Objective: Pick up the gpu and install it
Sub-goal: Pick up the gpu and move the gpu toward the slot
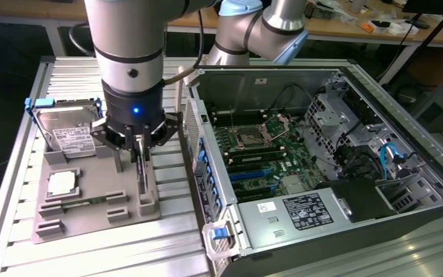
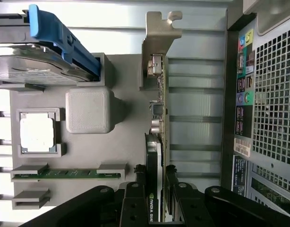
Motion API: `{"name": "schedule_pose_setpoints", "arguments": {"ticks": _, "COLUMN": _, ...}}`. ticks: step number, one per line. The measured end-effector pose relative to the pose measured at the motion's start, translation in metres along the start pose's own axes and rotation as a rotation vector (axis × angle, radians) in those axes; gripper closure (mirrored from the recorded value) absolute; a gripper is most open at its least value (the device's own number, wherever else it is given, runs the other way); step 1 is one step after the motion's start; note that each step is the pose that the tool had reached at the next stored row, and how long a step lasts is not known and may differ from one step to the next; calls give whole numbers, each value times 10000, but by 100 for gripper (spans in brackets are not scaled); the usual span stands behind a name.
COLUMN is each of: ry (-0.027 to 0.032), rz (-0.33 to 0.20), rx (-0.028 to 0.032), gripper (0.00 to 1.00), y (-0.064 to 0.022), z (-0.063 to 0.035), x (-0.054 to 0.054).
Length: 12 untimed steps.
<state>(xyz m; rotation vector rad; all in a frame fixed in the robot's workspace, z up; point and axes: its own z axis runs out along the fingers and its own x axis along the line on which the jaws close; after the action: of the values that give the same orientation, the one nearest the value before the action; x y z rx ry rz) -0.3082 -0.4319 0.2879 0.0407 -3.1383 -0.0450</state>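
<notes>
You had the gripper (image 1: 141,157) down over the grey holder tray (image 1: 90,173), on the side of it nearest the open computer case (image 1: 406,121). The gpu (image 1: 142,178) hung edge-on just above its slot there, thin as a blade from the exterior view. In the wrist view the gripper (image 2: 155,174) straddled the card, with one finger (image 2: 139,176) against each face of the gpu (image 2: 155,153). I judged it to be pinching the card, with no gap visible on either side.

The card was already lifted a little. Its lower edge was up out of the tray's slot and its metal bracket (image 2: 160,35) was clear of its holder. So the pickup looked begun but not finished, and all of the installing was left to do.

The motherboard (image 1: 256,153) inside the case showed its blue expansion slots (image 1: 248,173) unfilled. The hard drive (image 1: 69,135), the processor chip (image 1: 62,183) and the green memory stick (image 1: 83,202) lay untouched in their own places on the tray.
</notes>
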Motion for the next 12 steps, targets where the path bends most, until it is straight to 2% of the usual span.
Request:
{"name": "schedule_pose_setpoints", "arguments": {"ticks": 6, "ry": 1, "rz": 0, "rx": 31, "gripper": 73, "y": 7, "z": -222, "x": 1}}
{"name": "schedule_pose_setpoints", "arguments": {"ticks": 12, "ry": 1, "rz": 0, "rx": 94, "gripper": 73, "y": 16, "z": -507, "x": 1}}
